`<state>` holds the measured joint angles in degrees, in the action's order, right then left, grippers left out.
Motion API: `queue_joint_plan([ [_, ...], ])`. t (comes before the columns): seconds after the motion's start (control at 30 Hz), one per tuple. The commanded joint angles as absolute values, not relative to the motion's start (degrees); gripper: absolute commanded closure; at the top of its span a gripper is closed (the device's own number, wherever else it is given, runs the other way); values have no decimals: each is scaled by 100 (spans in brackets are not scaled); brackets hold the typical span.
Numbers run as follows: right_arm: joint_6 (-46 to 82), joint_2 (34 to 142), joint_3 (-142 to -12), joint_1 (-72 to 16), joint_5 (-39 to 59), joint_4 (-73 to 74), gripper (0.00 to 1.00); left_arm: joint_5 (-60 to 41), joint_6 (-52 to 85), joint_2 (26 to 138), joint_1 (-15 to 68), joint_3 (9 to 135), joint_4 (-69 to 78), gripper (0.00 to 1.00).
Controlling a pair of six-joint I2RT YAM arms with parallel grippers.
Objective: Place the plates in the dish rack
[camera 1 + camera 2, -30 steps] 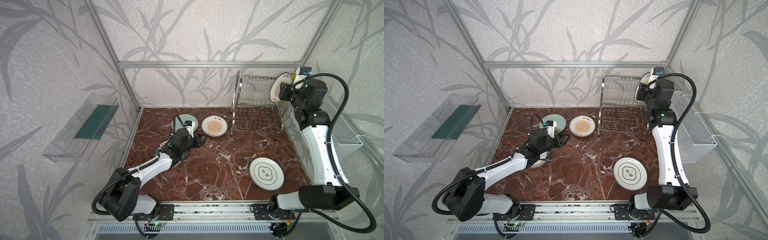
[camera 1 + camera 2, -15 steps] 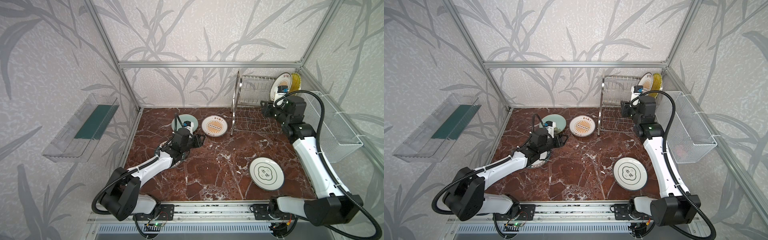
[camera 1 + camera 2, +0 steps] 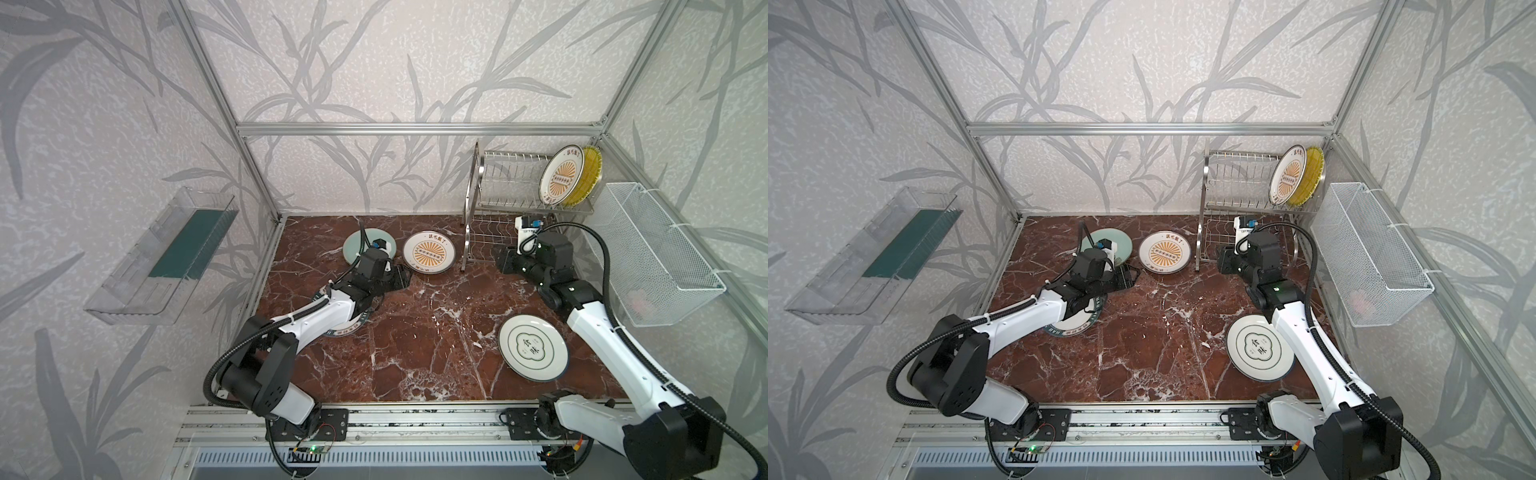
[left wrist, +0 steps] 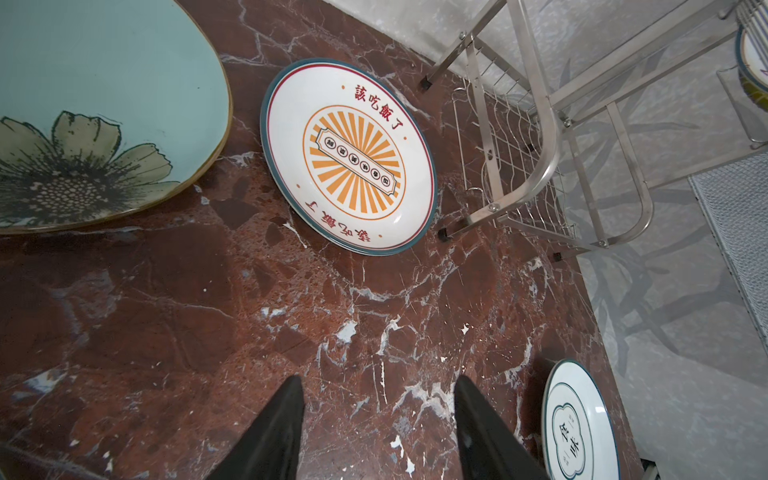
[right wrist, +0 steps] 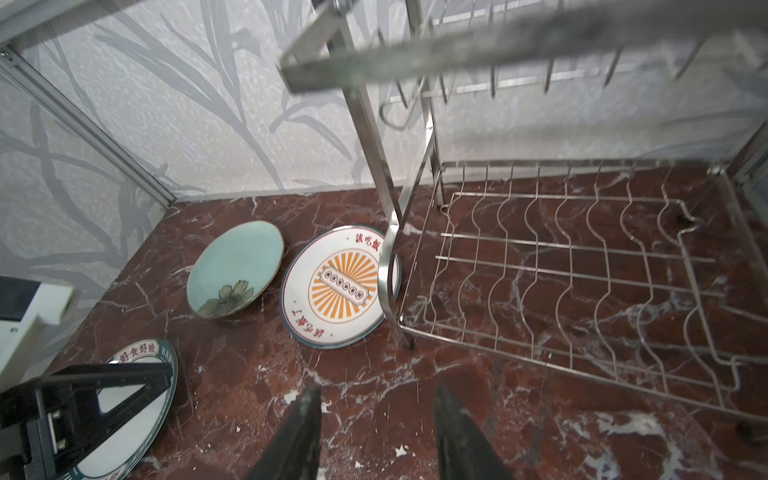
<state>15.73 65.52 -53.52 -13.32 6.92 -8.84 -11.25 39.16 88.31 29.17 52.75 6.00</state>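
Showing only at right wrist: characters on lettered plate [image 5: 139, 351], arm-covered overhead.

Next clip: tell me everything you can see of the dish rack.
The dish rack is two-tier, of shiny steel wire, with arched end frames and rows of upright prongs. It stands on the marble table at the back right, beside the white mesh basket. Two plates stand on edge at the right end of its upper tier: a sunburst plate and a yellow ribbed plate. Its lower tier holds nothing.
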Motion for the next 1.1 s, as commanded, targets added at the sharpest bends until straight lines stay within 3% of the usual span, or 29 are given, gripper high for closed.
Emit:
queue_joint_plan([
  [0.0,1945,6359,-5024,-1464,815,-573,56,-1167,4090,9100,2810,5521,461,44],
  [0.53,2464,6285,-3871,-1819,1039,-211,58,-1520,4992,10404,2475,5835,1508,41],
  [1.07,2418,6219,-3781,-1819,949,-226,59,-1644,5643,11590,2435,6353,2273,42],
])
